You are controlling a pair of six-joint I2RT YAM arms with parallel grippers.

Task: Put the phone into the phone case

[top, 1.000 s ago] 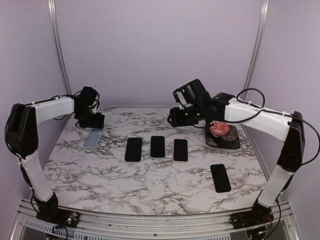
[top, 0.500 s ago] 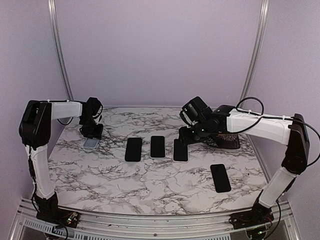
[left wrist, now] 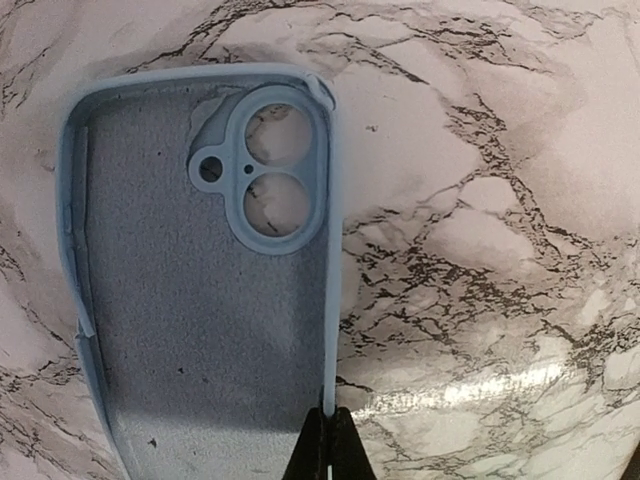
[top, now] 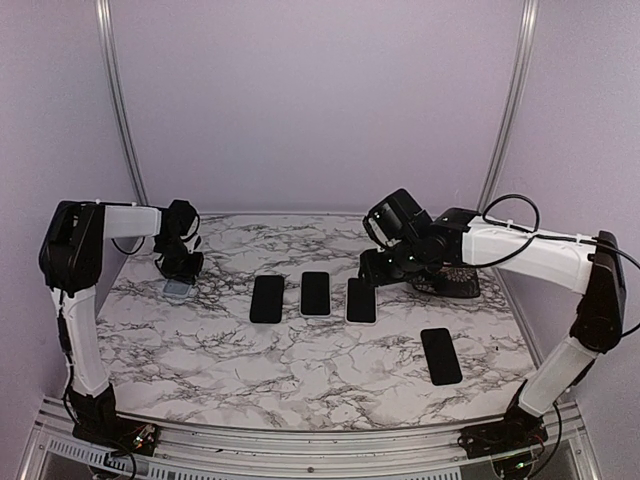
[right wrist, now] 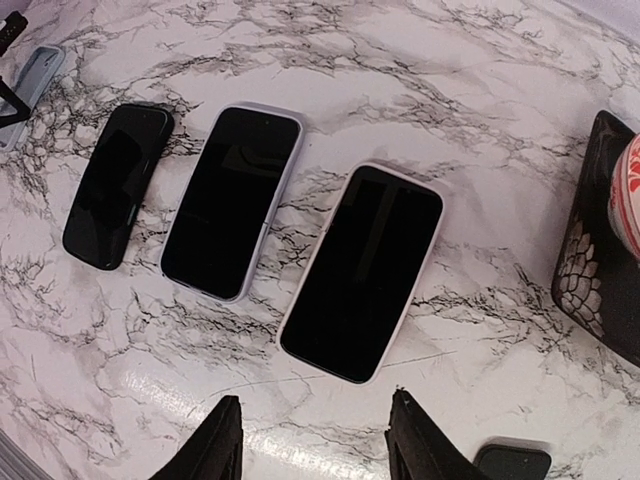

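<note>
Left end effector [top: 180,268]: at the far left of the surface [top: 300,370], low over the case [top: 178,290]. In the left wrist view its fingers [left wrist: 312,455] are pinched together on the case's long right-hand wall, near the end away from the camera hole. Closed, gripping the rim.

Case [left wrist: 200,300]: pale blue, lying flat with its open side up. The lining is grey and the double lens cut-out sits at the top. The surface shows through the two holes.

Right end effector [right wrist: 313,408]: jaws about half open, holding nothing. It hangs above the near end of the white-rimmed phone [right wrist: 363,272], not touching it. From the top view it [top: 372,272] is over that phone's far end [top: 360,300].

Phones: three in a row mid-surface, screens up and dark.
- Black phone [top: 267,298] on the left, nearest the case but well apart from it.
- Middle phone [top: 315,293], pale rim.
- White-rimmed phone on the right.

Fourth phone [top: 441,355]: alone, nearer the bases, to the right, also dark.

Tray [top: 455,282]: black, far right, behind the right arm. It carries a red-and-white item [right wrist: 628,195]; I cannot tell what it is.
</note>
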